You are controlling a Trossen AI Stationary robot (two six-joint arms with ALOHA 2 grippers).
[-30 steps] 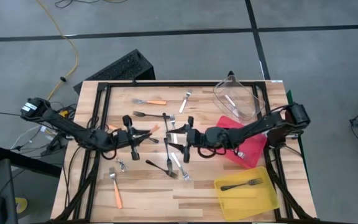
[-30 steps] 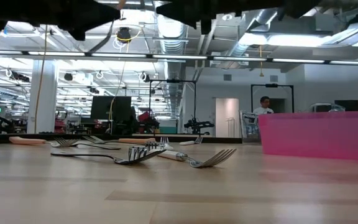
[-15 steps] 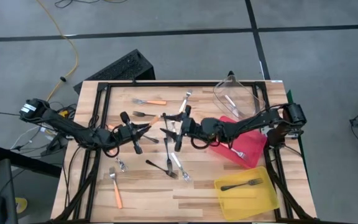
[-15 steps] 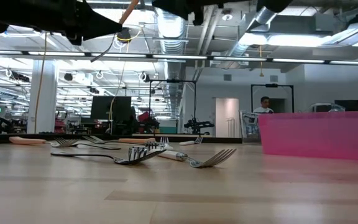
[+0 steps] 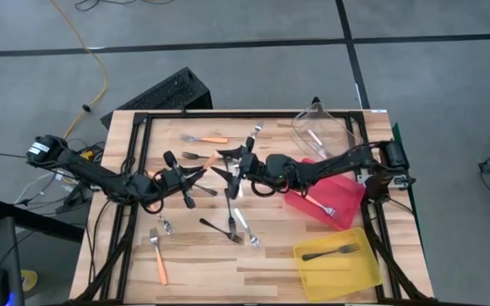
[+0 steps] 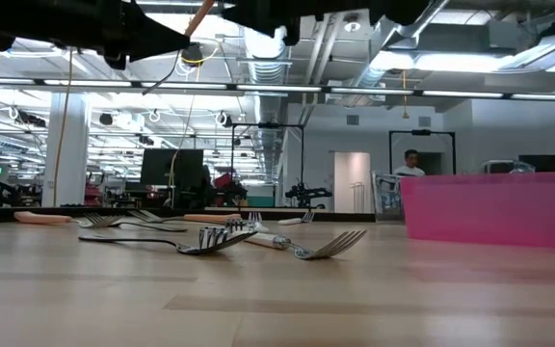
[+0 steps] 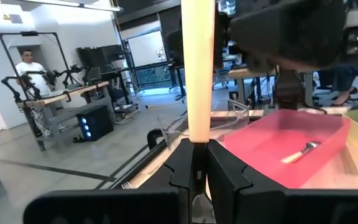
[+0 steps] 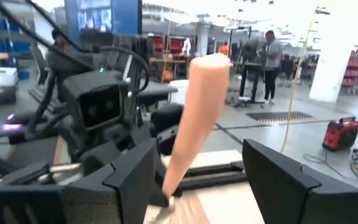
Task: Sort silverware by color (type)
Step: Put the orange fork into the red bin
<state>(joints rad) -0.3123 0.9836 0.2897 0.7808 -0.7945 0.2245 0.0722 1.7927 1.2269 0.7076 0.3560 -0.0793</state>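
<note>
The right gripper (image 5: 232, 164) has slid across the table towards the left gripper (image 5: 196, 172), its jaws now spread around the orange-handled fork (image 5: 210, 161) that the left one pinches shut above the table — a handover looks imminent. The red bin (image 5: 347, 202) holds one orange-handled fork, the yellow bin (image 5: 313, 268) a black one, the clear bin (image 5: 340, 129) a pale one.

Orange-handled fork (image 5: 212, 159); red bin (image 5: 341, 197); yellow bin (image 5: 340, 268); black fork (image 5: 329, 251).
</note>
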